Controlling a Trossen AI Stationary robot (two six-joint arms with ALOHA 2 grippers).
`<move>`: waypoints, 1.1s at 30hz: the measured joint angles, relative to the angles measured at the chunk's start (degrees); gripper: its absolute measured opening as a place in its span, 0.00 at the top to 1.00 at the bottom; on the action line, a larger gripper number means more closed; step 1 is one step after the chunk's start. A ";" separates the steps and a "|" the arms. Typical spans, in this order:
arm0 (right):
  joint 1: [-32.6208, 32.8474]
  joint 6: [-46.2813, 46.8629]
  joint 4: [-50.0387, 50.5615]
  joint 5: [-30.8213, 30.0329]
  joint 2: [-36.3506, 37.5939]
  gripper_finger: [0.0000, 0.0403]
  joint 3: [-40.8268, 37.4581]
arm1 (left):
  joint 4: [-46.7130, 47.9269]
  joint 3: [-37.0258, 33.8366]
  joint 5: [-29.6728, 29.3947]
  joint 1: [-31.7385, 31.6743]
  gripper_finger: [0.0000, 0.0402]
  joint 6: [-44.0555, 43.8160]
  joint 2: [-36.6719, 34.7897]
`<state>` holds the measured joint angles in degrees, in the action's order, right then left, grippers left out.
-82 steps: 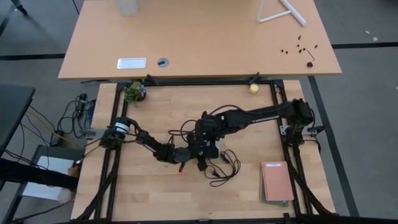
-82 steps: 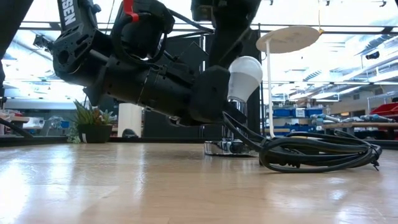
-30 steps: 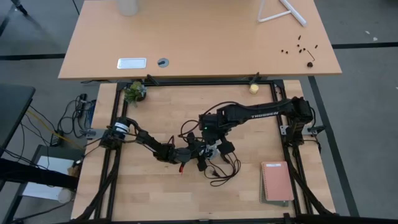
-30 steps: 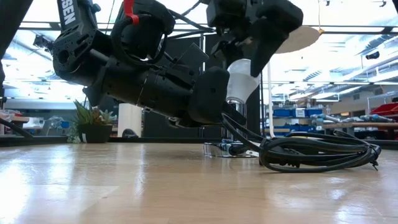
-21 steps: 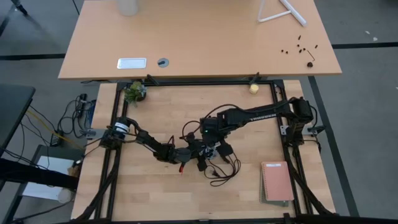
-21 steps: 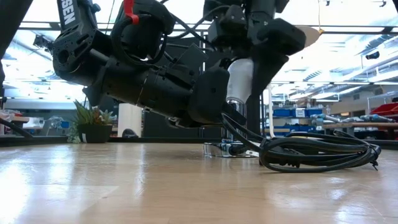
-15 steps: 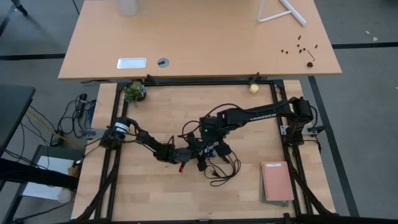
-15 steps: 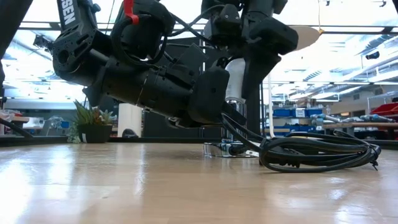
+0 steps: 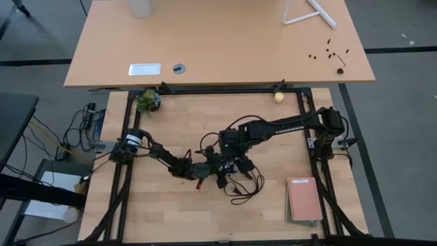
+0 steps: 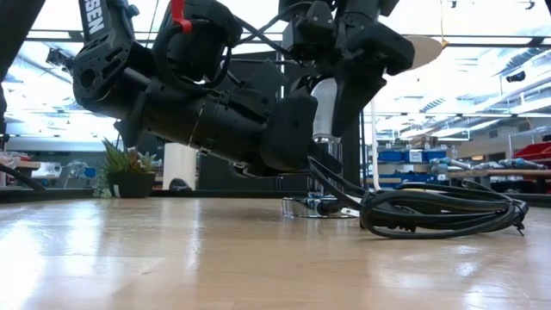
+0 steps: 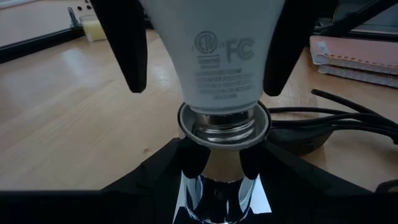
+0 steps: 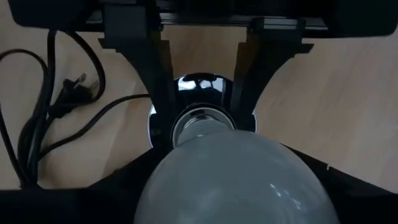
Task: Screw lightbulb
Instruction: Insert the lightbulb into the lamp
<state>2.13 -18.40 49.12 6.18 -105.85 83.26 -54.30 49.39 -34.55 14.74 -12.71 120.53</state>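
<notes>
Bulb: the white pear-shaped lightbulb (image 11: pixel 221 56) is stood upright, its silvery screw base seated in the round chrome socket (image 11: pixel 221 186)
Markings: "FC" and a round certification mark are printed on it
Right gripper (image 10: pixel 331 95): fingers are placed either side of the bulb
Left gripper (image 12: pixel 202 121): closed on the socket
Arm lettering: partly legible, "SEN"

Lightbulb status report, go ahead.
Left end effector clamped on the socket. Right end effector around the lightbulb, which stands upright, base in the socket. Black cord coiled beside it, not blocking.
</notes>
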 joint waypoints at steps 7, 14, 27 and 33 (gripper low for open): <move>2.35 -4.96 6.68 -6.67 0.00 0.35 6.17 | 0.00 0.00 -0.28 0.00 0.50 -1.44 0.00; 3.44 -9.17 8.67 -10.11 0.05 0.34 7.43 | -0.15 0.00 -0.29 -0.02 0.50 -2.58 0.02; 2.25 -13.41 5.82 -4.89 0.05 0.36 7.43 | -1.31 -0.09 0.37 -0.09 0.50 -2.49 0.09; 1.56 -13.35 4.63 -2.75 0.02 0.30 5.65 | -1.36 -0.09 0.42 -0.09 0.50 -2.38 0.09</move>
<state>3.68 -31.75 53.74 3.44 -105.82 88.91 -55.66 49.30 -34.13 14.66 -15.09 120.62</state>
